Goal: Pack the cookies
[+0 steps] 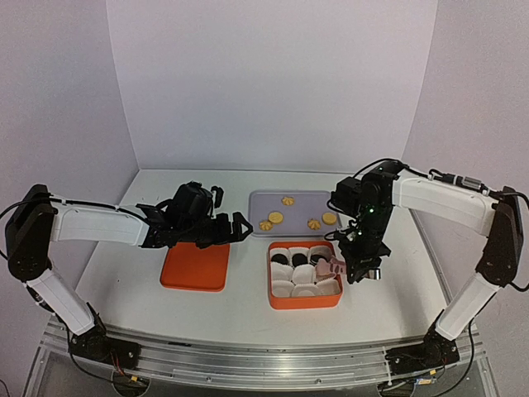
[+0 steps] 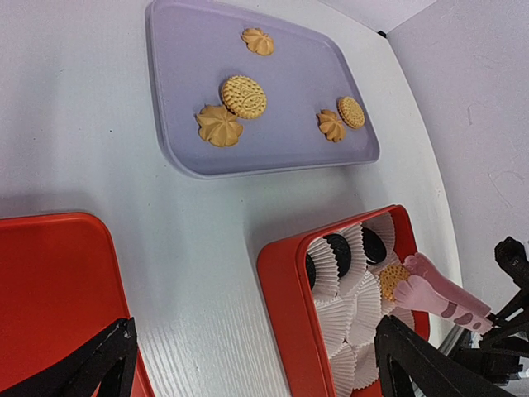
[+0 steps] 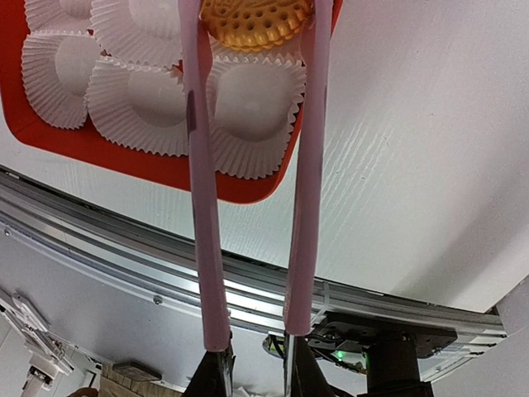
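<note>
The white table (image 1: 248, 318) is carrying three containers. At the back, a lavender tray (image 2: 289, 50) is holding five golden cookies (image 2: 243, 97), two flat discs and three ridged flowers, each disc touching a flower and one flower lying apart. In front of it, an orange box (image 1: 304, 303) is sitting packed with white pleated paper cups (image 2: 347, 318). Three black cookies (image 2: 337, 252) are lying in the cups of its far row, while the other cups in view are showing bare. Left of the box, an orange lid (image 1: 195, 269) is lying flat.

The right gripper (image 3: 252, 368) is clamping a pair of pink tongs (image 3: 198, 207), whose tips are pinching a golden disc cookie (image 3: 256, 21) over the cups at the box's right side. The left gripper (image 2: 254, 347) is hovering near the lid's far edge with jaws spread wide, holding nothing.
</note>
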Controlling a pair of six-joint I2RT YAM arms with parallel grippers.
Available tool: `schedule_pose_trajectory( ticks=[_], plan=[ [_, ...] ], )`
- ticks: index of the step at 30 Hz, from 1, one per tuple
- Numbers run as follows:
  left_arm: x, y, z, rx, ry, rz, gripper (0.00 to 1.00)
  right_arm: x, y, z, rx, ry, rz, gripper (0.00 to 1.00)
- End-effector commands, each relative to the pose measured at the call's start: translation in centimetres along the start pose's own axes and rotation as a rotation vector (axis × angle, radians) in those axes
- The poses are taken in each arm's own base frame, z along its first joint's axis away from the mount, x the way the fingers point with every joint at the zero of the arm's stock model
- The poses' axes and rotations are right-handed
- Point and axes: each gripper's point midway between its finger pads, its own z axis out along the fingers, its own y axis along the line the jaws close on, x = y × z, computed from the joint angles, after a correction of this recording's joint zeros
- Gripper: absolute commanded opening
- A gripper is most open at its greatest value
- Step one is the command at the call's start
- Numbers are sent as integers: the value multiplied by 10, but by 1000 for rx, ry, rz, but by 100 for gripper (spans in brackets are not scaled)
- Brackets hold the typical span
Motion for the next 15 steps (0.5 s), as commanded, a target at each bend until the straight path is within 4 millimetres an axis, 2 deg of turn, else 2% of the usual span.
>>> schedule_pose_trajectory(
  ticks=[1, 15],
  plan=[
    [-15, -11, -13, 35, -58, 7, 100, 135, -49, -56, 265, 559, 133, 20],
    [-18, -7, -16, 16, -79, -6, 100, 135, -50, -57, 272, 546, 129, 29]
  ],
)
